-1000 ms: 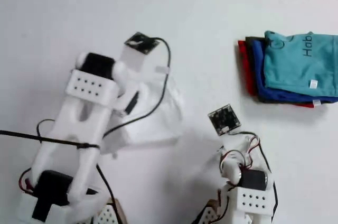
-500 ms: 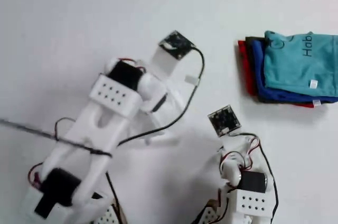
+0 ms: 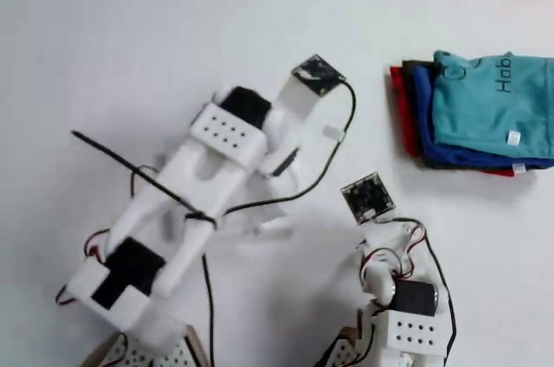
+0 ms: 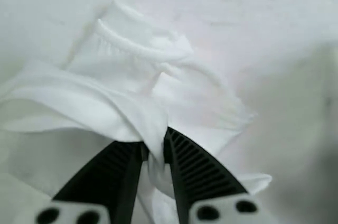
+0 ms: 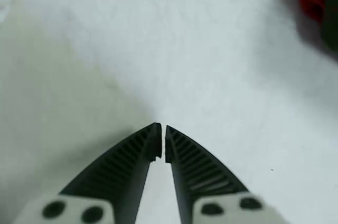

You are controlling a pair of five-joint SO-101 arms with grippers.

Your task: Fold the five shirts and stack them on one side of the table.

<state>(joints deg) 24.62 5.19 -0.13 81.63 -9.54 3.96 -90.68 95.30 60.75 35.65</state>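
Well to the left of the stack of folded shirts (image 3: 485,116), near the middle of the table (image 3: 112,47), the left gripper (image 4: 154,149) has its fingers pinched tight on a bunched fold of the white shirt (image 4: 127,71), which lies rumpled beneath that arm. Nearer the stack, on the robot's side of it, the right gripper (image 5: 159,138) hangs over bare tabletop, its fingers closed against each other.

Left arm (image 3: 199,185): stretched out diagonally over the table, wrist farthest from its base. Left gripper (image 4: 155,147): jaws pinched on a fold of shirt (image 4: 121,76). Right arm (image 3: 402,298): folded back near its base. Right gripper (image 5: 158,139): jaws closed, tips nearly meeting.
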